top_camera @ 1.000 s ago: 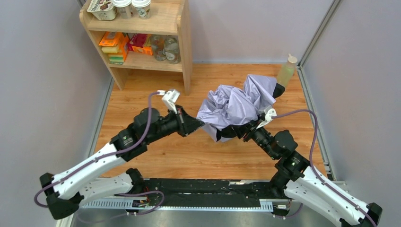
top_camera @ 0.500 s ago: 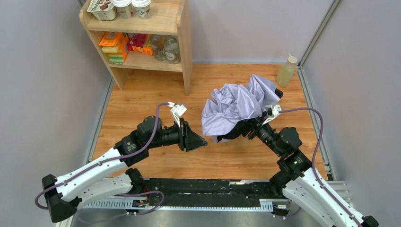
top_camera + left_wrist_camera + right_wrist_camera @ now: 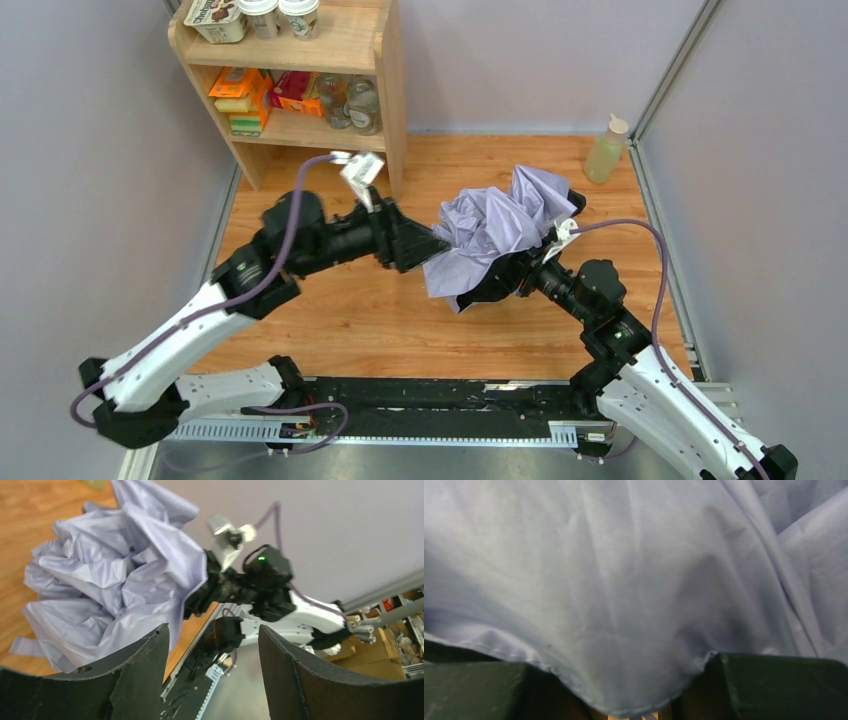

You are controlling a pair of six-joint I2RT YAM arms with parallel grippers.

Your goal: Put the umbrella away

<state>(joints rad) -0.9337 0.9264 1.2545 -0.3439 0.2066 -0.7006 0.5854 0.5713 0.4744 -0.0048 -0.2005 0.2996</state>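
The left gripper (image 3: 424,243) has sprung open (empty now) and swung back to the canopy's 9 o'clock edge. The right gripper (image 3: 490,288) still grasps the bunched umbrella (image 3: 497,222) from beneath, at table centre. The canopy needs re-gathering.
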